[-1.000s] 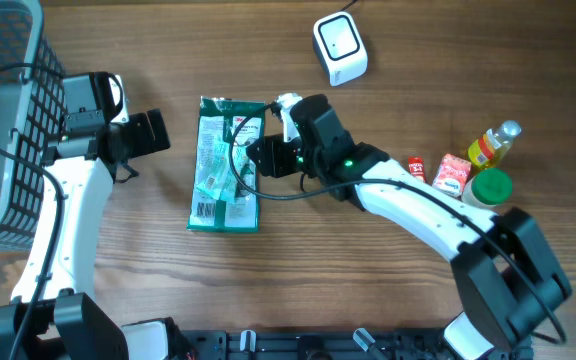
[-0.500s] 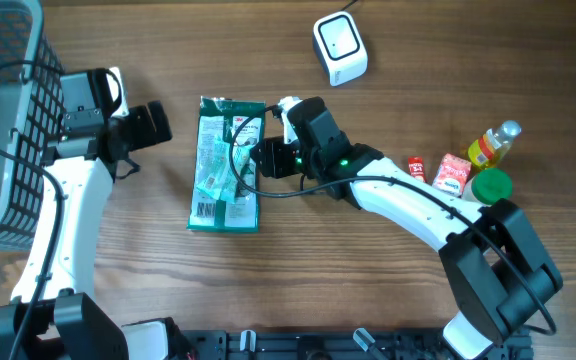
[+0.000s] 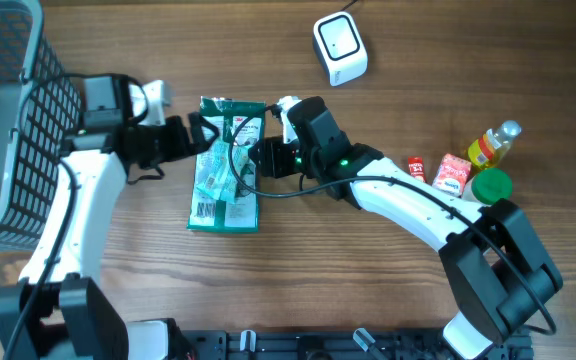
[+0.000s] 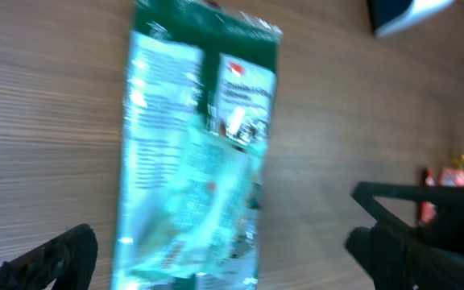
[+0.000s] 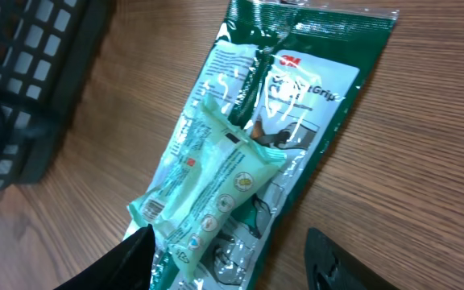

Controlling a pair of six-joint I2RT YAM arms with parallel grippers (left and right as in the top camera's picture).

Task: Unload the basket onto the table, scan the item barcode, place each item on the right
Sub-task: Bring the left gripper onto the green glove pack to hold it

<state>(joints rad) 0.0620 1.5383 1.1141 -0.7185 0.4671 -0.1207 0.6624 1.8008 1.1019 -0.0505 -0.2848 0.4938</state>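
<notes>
Underneath everything, a wooden table (image 3: 368, 285). At the far left, a dark mesh basket (image 3: 8, 110). Near the middle, flat on the wood and lengthwise from far to near, printed side up, a green packet (image 3: 226, 175), with a barcode (image 3: 205, 210) at its near left corner. At the packet's far left edge, the left gripper (image 3: 204, 136), fingers spread wide to either side of the packet in the left wrist view; touching it or not, cannot tell. At the packet's right edge, about midway along, the right gripper (image 3: 256, 158), fingers likewise apart and pinching nothing, with one end of the packet lying between the two tips in the right wrist view. Far and right of the packet, well apart from both grippers, a white scanner (image 3: 340, 48). Clustered at the right side: a yellow bottle (image 3: 493, 145), a green lid (image 3: 490, 187) just near of it, a small red carton (image 3: 452, 173) beside both.
</notes>
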